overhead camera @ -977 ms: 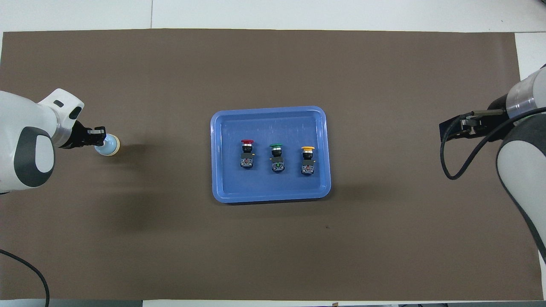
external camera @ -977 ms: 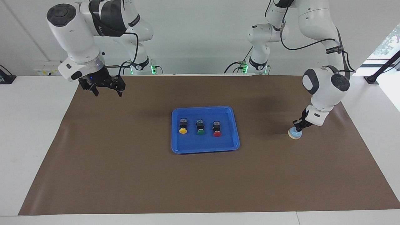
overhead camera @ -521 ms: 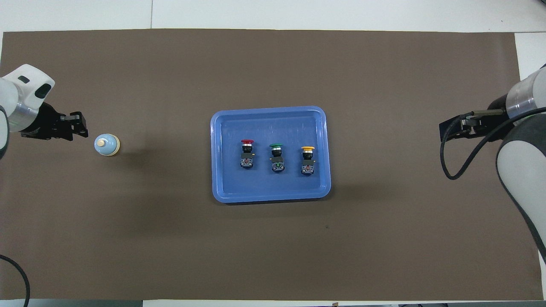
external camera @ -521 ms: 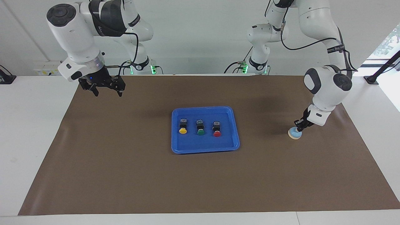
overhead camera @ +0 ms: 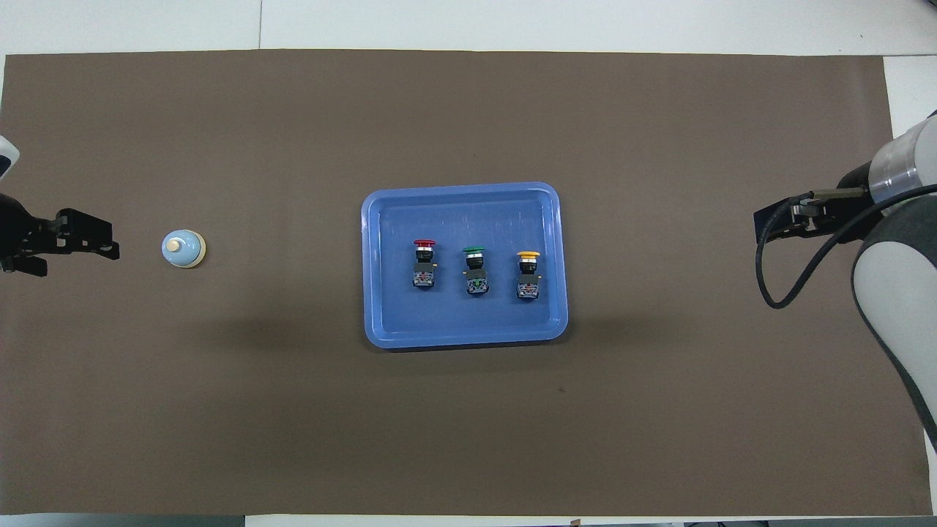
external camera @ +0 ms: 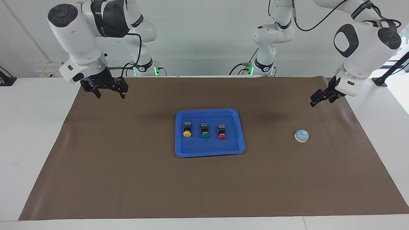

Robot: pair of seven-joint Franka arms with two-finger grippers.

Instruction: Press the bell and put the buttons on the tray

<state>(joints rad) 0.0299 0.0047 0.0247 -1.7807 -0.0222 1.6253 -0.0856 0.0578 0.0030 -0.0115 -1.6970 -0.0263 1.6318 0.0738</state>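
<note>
Left gripper (external camera: 320,97) has lifted off bell (external camera: 301,135), now raised at bell's 1 o'clock in facing view, fingers apart, empty. Bell on mat (external camera: 127,179) at left arm's end. Buttons (external camera: 204,129) unmoved in tray (external camera: 209,152). Right gripper (external camera: 107,90) waits, open, empty.

Glossy blue plastic tray (external camera: 242,140); matt brown paper-like mat (external camera: 127,179) with faint creases; smooth white surface (external camera: 32,134); arms' shells glossy white plastic.

A brown mat (external camera: 204,179) is covering a white table (external camera: 32,127). A plain white wall (external camera: 204,38) is running along 12 o'clock, with daylight coming through a window (external camera: 394,44) at 2 o'clock.
</note>
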